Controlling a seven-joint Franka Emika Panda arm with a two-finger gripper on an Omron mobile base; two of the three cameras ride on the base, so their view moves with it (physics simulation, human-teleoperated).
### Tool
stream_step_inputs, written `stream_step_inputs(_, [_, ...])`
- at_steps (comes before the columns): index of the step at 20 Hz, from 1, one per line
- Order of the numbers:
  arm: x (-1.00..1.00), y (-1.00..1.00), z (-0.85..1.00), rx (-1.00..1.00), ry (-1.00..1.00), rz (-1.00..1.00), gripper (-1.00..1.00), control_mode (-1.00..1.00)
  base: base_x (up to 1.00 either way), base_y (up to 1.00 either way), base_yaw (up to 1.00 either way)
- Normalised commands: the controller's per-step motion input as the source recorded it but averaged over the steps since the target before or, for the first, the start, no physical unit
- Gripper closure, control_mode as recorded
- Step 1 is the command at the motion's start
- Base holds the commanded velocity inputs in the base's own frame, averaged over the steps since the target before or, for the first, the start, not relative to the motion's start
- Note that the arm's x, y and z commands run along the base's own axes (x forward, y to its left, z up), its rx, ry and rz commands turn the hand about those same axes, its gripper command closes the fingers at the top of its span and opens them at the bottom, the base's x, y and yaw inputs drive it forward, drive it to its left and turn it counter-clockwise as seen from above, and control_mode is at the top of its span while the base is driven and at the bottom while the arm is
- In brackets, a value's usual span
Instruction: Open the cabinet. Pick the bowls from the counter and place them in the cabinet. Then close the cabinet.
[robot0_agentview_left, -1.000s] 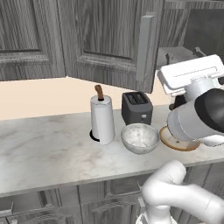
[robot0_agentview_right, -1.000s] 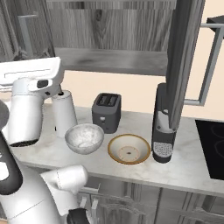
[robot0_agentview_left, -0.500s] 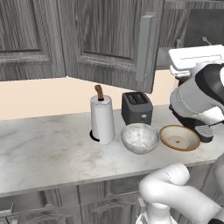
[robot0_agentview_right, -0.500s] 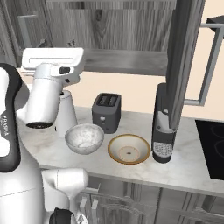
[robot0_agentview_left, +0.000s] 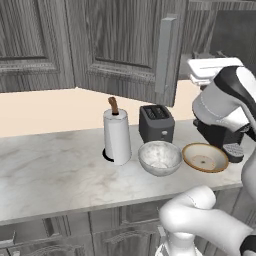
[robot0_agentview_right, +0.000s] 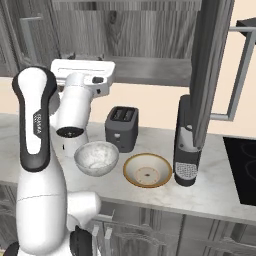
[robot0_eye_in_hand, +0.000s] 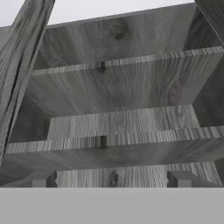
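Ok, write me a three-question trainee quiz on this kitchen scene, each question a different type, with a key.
1. True or false: both bowls are already on the cabinet shelf.
2. Multiple choice: what stands directly behind the speckled grey bowl in the left base view? A) the paper towel roll B) the toaster C) the coffee machine
3. Fill in: in the hand view, the end effector is ____ and faces the cabinet's shelves.

Key
1. False: the grey bowl and the tan bowl both sit on the counter.
2. B
3. open, holding nothing
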Motion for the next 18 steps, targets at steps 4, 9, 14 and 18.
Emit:
stream_step_inputs(4, [0.0,-0.44,0.0,0.07,0.19,0.18,-1.0,-1.0,0.0,0.0,0.0])
stream_step_inputs(9, [0.09,-0.12,0.0,0.05,0.23,0.15,-1.0,-1.0,0.0,0.0,0.0])
stream_step_inputs(14, [0.18,0.01,0.21,0.0,0.18,0.09,-1.0,-1.0,0.0,0.0,0.0])
stream_step_inputs(18, [0.0,0.0,0.51,0.0,0.13,0.08,-1.0,-1.0,0.0,0.0,0.0])
